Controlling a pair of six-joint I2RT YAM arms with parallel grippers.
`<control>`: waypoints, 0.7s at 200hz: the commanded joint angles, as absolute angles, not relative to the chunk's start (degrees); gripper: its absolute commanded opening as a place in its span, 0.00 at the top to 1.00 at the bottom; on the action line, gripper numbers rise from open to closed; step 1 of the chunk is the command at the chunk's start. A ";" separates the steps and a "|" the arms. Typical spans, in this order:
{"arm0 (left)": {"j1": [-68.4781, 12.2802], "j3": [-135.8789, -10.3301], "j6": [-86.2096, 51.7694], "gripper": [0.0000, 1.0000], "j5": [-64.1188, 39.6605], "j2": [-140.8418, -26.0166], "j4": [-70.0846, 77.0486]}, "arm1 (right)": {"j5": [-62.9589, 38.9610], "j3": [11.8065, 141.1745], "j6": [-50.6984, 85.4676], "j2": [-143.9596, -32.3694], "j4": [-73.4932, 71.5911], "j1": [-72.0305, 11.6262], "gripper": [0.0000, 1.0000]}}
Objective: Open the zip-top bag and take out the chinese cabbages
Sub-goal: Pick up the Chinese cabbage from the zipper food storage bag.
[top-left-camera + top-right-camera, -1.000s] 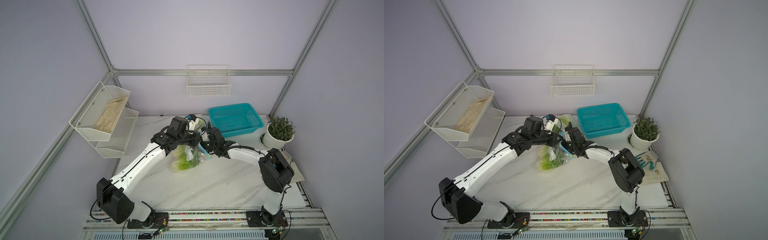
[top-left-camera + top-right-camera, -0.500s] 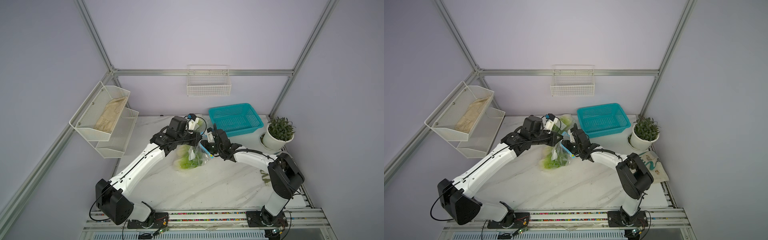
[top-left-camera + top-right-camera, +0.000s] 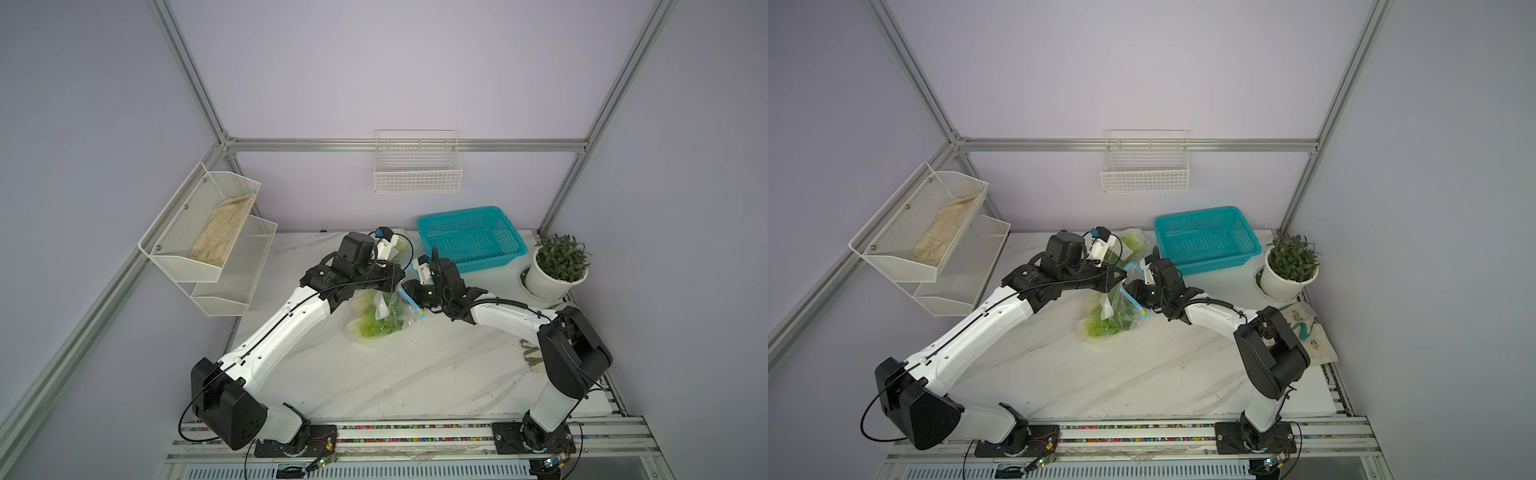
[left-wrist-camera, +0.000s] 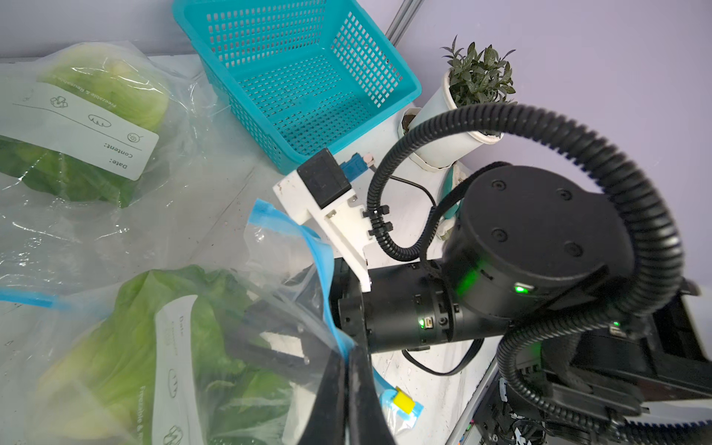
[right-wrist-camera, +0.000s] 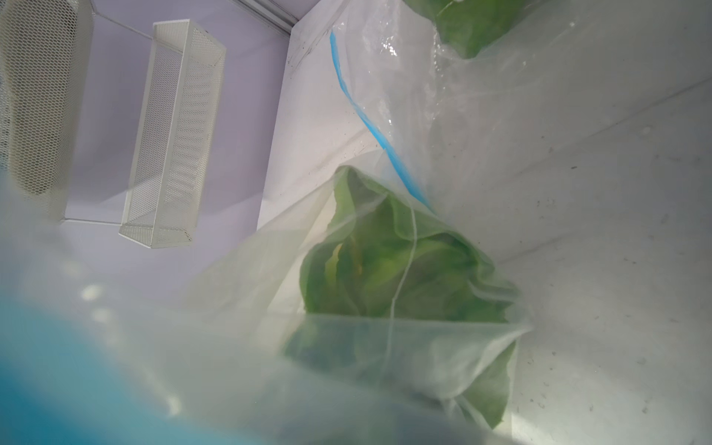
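Two arms reach in over the marble desk (image 3: 415,374). Nearer than the one teal basket (image 3: 488,266), and to its left in both top views, one zip-top bag (image 3: 390,316) hangs tilted with its bottom on the desk. The left gripper (image 4: 346,370) has its fingers pinched together on the bag's blue zip rim. The right gripper (image 3: 407,289) pushes into the mouth; plastic blurs its fingers, but they are part open. Inside are the chinese cabbages (image 3: 368,328): at least two pale heads with white bases and light-green frilly leaves. A second bag (image 4: 96,115) of greens lies just beside the basket's left end.
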State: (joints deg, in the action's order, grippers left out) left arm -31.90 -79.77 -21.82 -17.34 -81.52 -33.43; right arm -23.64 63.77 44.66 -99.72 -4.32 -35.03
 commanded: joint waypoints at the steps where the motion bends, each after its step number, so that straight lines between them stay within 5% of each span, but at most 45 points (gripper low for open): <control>1: -31.73 -79.26 -21.18 1.00 -18.29 -79.12 -28.93 | -25.23 65.54 43.45 -100.78 -4.01 -35.15 0.63; 47: -31.73 -79.17 -21.05 1.00 -18.37 -78.97 -28.39 | -28.88 68.21 43.22 -104.09 -3.16 -35.74 0.77; 140: -31.66 -78.71 -21.15 1.00 -20.29 -79.10 -28.10 | -31.55 75.95 43.26 -114.95 -3.16 -37.61 0.47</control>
State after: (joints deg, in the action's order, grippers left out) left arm -31.62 -79.77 -21.82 -17.39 -81.52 -33.87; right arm -31.07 73.03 42.98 -110.21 -3.46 -37.04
